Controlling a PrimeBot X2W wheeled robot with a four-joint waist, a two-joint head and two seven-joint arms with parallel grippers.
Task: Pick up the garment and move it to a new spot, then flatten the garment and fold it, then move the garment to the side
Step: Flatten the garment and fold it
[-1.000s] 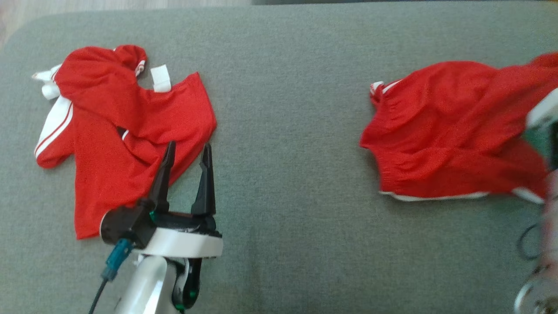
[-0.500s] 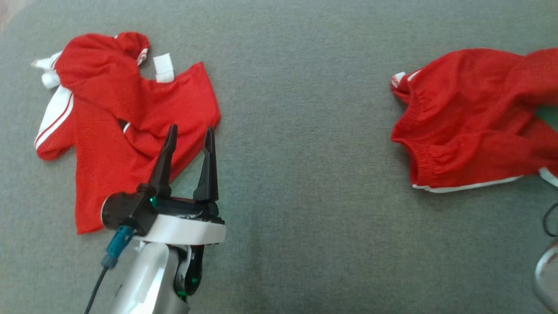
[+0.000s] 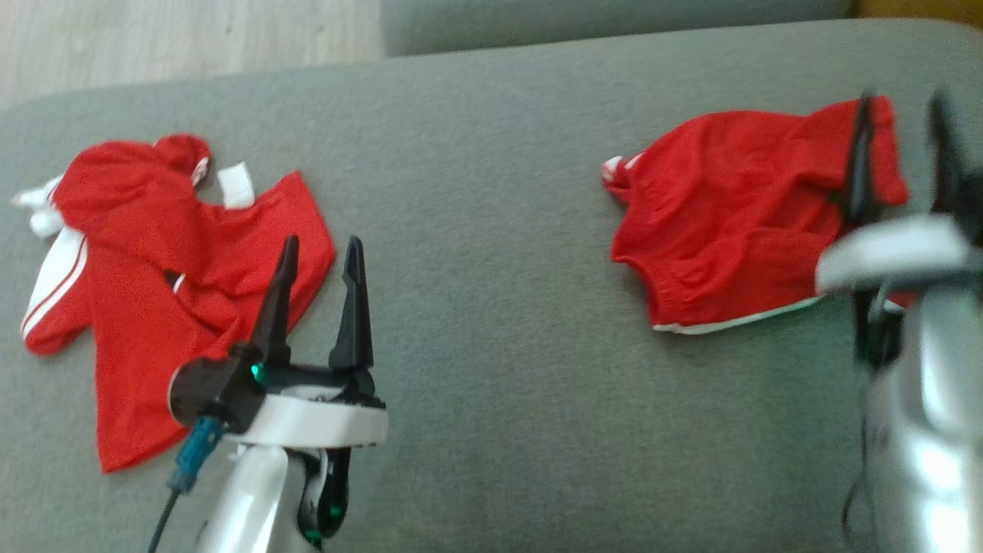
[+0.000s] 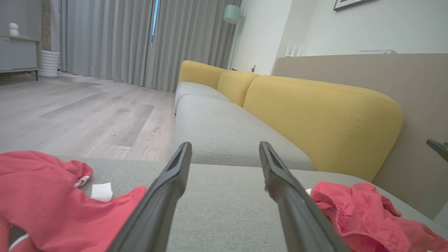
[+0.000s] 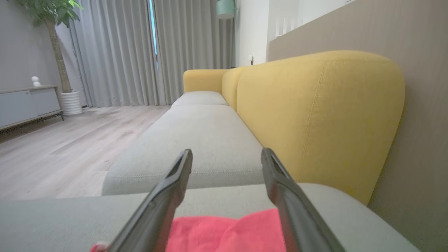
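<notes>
The grey fabric sofa cushion (image 3: pixel 491 230) carries two items. A crumpled red white-striped jersey (image 3: pixel 138 292) lies left of the left claw (image 3: pixel 321 250). Red white-hemmed shorts (image 3: pixel 729 215) lie at the right claw (image 3: pixel 902 100).

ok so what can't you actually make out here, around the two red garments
Head view: right end of the red shorts hidden behind the motion-blurred right gripper; unclear whether its jaws touch cloth.
Right wrist view: most of the shorts cut off by the bottom edge.
Left wrist view: red shirt cut by the left and bottom edges.
</notes>
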